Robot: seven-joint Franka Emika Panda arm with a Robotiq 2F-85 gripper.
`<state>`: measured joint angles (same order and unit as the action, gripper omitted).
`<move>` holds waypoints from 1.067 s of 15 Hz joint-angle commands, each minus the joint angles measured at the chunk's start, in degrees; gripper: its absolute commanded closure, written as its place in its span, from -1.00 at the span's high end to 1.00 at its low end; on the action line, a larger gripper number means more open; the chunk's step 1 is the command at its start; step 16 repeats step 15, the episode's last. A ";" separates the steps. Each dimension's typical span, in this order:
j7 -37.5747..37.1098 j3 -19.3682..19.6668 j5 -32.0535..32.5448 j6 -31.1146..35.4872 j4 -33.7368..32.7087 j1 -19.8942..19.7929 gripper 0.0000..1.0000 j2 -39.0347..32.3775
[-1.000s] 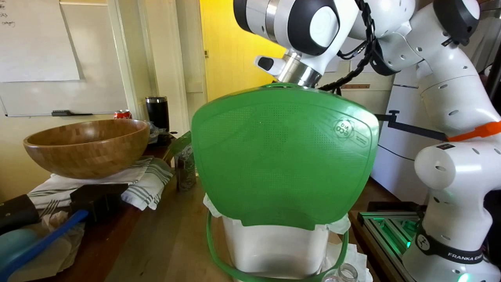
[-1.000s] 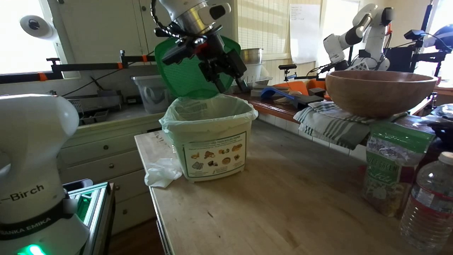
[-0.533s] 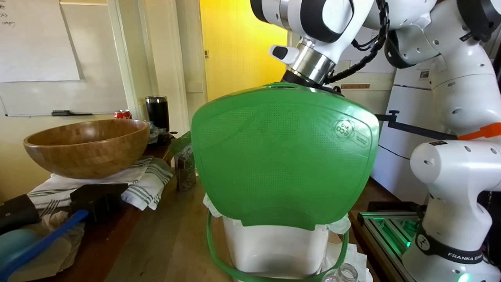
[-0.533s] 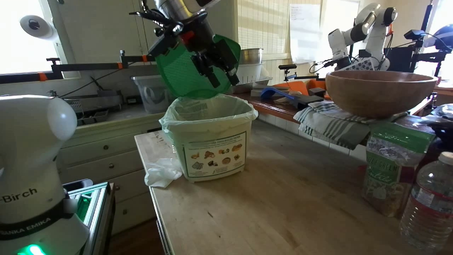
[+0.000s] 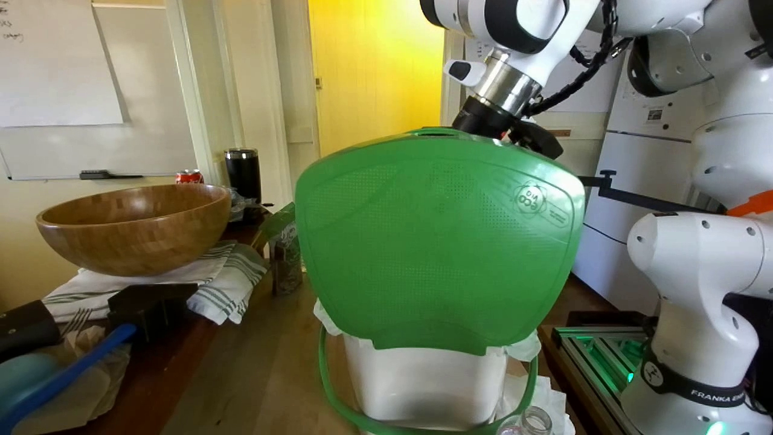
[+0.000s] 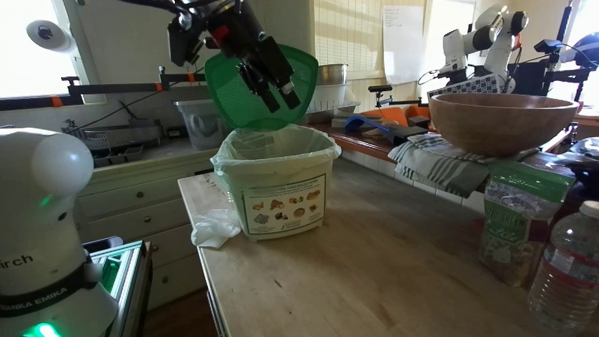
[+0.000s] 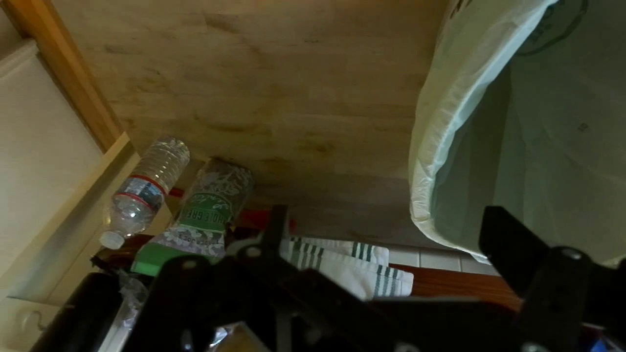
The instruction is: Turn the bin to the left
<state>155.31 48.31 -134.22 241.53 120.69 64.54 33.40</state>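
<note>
Shifted left in an exterior view, the tool [image 6: 283, 106] is parted wide, empty; the bin [image 6: 281, 194], far left on the tabletop [image 6: 374, 281], is judged light, stiff, best gripped at its rim [image 6: 281, 159].

- In an exterior view, the bin [image 5: 423, 383] stands on the wooden tabletop [image 5: 259, 374], its green lid [image 5: 435, 254] raised above the pale body and keeping the opening from sight.
- Whitish liner [image 5: 523, 347] peeks out below the lid at both sides; a green handle [image 5: 386, 427] loops low around the body.
- The white robot arm [image 5: 688, 254] stands at the right; past a silver collar [image 5: 506, 81], its black end [image 5: 483, 118] is partly hidden behind the lid's top edge.
- At the left, a brown wooden bowl [image 5: 133, 238] rests on a striped towel [image 5: 226, 284] on a dark ledge [image 5: 163, 380].
- A black tumbler [image 5: 243, 175] stands beyond the bowl, near a red can [image 5: 189, 176].
</note>
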 commanded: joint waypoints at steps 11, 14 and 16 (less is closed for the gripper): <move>2.57 -10.24 -6.28 0.99 8.88 -8.47 1.00 7.79; 2.89 -11.40 -7.48 -2.39 7.24 -12.22 1.00 3.41; 2.90 -11.64 -7.57 -2.51 7.24 -12.80 1.00 3.09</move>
